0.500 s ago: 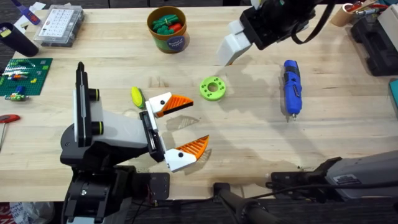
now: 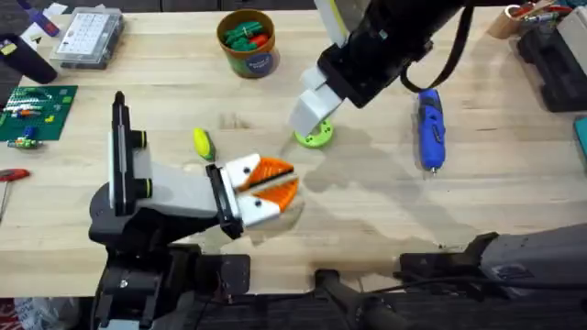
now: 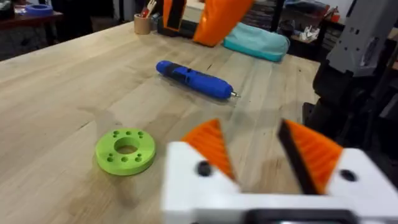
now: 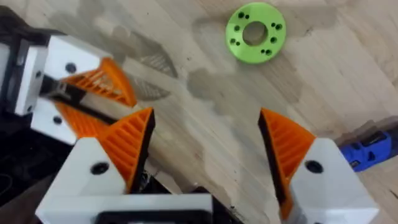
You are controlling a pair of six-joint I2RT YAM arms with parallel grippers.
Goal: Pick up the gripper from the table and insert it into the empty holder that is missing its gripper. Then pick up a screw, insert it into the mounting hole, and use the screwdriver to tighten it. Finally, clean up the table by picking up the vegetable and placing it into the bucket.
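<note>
With the blue pen-shaped power screwdriver (image 2: pixel 430 129) lying untouched on the wooden tabletop (image 2: pixel 514 174) and the small yellow vegetable (image 2: pixel 201 141) outside the orange-tan bucket (image 2: pixel 248 43), most steps seemingly remain; the left hand (image 2: pixel 274 188) is nearly closed on nothing, the right hand (image 4: pixel 205 146) wide open, empty.

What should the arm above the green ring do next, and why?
Probably move the right claw past the green ring to the blue screwdriver. Its jaws stand wide open with nothing in them. The ring lies flat on the table just beyond the fingertips, not between them, and moving across to the screwdriver looks like the sensible step.
</note>
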